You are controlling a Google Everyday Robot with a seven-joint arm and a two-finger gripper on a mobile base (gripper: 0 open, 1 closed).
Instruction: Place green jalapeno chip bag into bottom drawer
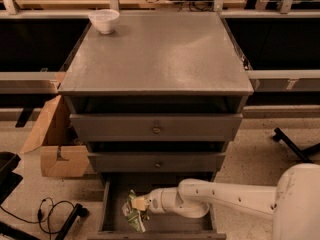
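The bag sits inside the open drawer, toward 9 o'clock of its floor and close to the left wall. It is tilted, with its lower end near or on the floor, though I cannot tell if it rests there. The gripper is at the bag's upper edge, at about 1 o'clock from it, and the jaws look clenched on that edge. The arm reaches in from 3 o'clock, low under the middle drawer. The step in hand seems to be the release. To do it well, lower the bag until it lies on the floor, then part the jaws fully so the crinkly film does not cling. Draw the gripper back toward 3 o'clock, level and slow, clear of the middle drawer's front above and without dragging the bag against the drawer's wall.
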